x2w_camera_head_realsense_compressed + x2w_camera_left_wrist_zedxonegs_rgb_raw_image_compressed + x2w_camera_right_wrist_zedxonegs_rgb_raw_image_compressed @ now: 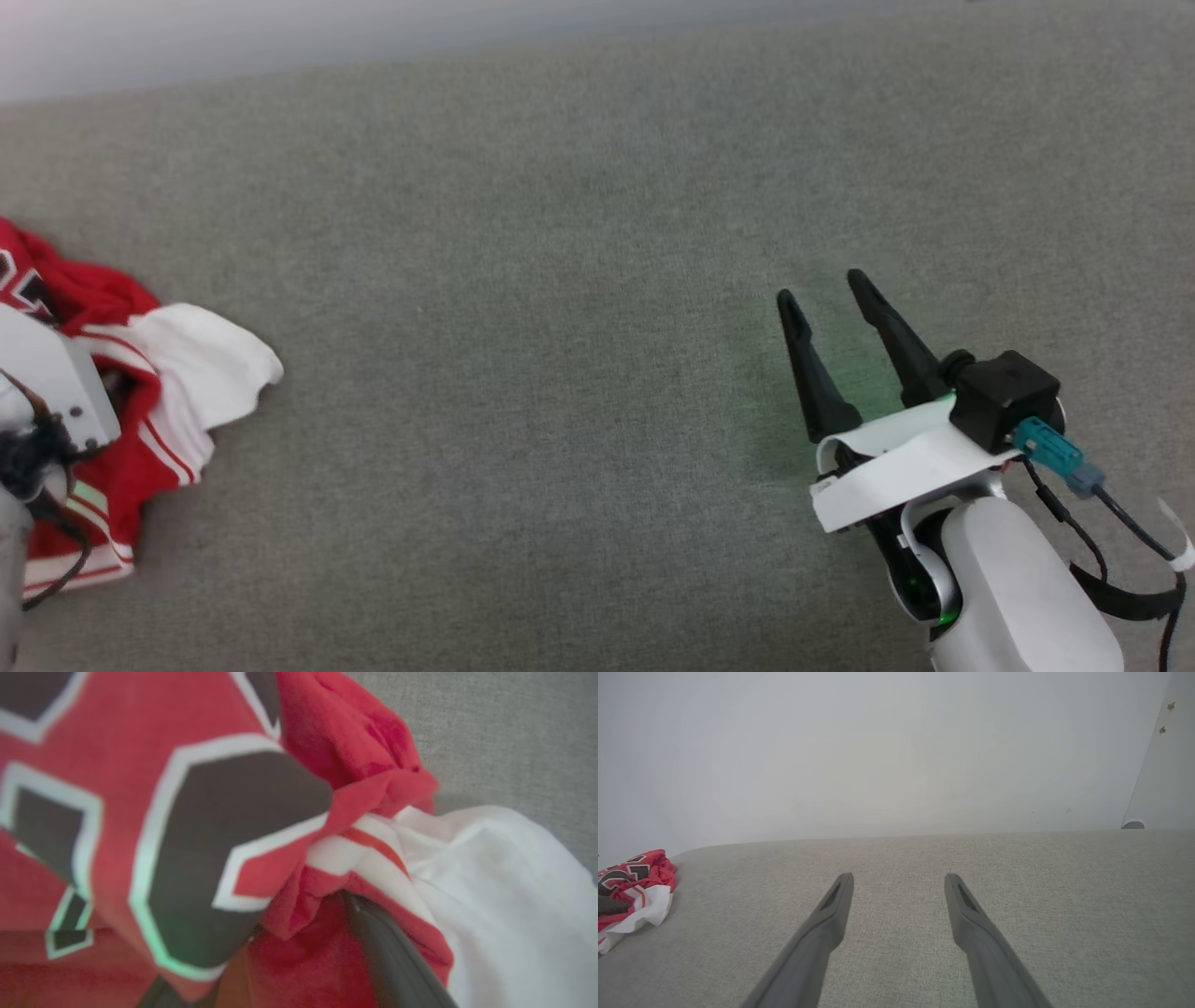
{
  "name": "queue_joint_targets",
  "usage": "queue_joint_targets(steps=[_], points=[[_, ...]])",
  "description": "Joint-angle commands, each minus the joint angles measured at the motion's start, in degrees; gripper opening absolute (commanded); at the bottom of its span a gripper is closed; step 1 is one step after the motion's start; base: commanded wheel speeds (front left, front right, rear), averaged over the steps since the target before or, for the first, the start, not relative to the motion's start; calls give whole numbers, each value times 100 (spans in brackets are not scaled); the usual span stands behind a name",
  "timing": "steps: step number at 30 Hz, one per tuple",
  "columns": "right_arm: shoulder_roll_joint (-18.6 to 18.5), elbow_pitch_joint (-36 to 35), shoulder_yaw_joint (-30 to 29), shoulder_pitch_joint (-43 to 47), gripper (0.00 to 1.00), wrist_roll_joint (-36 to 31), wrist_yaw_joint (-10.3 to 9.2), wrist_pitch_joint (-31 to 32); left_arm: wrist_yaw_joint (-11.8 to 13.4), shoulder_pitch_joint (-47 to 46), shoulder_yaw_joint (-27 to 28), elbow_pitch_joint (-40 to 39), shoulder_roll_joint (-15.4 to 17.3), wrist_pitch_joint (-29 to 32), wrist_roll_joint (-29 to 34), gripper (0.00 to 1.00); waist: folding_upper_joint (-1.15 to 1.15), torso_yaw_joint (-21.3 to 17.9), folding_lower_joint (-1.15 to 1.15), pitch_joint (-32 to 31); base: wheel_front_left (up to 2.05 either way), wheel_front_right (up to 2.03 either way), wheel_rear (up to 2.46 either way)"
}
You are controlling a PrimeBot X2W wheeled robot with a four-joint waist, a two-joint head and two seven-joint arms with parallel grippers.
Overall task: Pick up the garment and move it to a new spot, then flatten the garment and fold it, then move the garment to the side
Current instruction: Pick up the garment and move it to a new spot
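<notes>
The garment [177, 373] lies crumpled at the far left of the grey surface, red with a white sleeve and striped trim. My left wrist [47, 392] sits right over it. In the left wrist view the garment [187, 812] shows black white-outlined characters close up. My left gripper [261, 938] is pushed into the folds with its jaws wide apart; one dark finger [387, 956] shows and the tips are buried under cloth. My right gripper [822, 287] stands open and empty over bare surface at the right, far from the garment [635, 886]. Its fingers spread wide in the right wrist view [899, 877].
The grey fabric surface [560, 327] stretches wide between the garment and my right gripper. Its far edge meets a pale wall [878, 756]. A white panel [1167, 765] stands at the far right in the right wrist view.
</notes>
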Motion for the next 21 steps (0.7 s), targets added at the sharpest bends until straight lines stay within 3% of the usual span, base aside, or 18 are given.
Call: queue_joint_targets(steps=[1, 4, 5, 16, 21], points=[[-10, -28, 76, -89, 100, 18, 0, -6, 7, 249, -211, 83, -432, -4, -70, 100, 0, -89, 0, 247, 0, 0, 0], [-19, -38, 174, -144, 100, 54, 0, -6, -23, 366, -389, -219, -492, -303, -293, 11, 0, -39, 0, 163, 0, 0, 0], [-22, -38, 179, -137, 100, 69, 0, -6, -23, 381, -430, -267, -456, -431, -332, 0, 0, -13, 0, 114, 0, 0, 0], [-51, 188, 167, 215, 100, 141, 0, -6, 8, 105, -793, -841, 122, -1779, -843, 0, 0, 316, 0, -575, 0, 0, 0], [-19, 238, 150, 437, 100, 229, 0, -5, 7, 140, -1102, -1522, 48, -2093, -1210, 0, 0, 327, 0, -883, 0, 0, 0]])
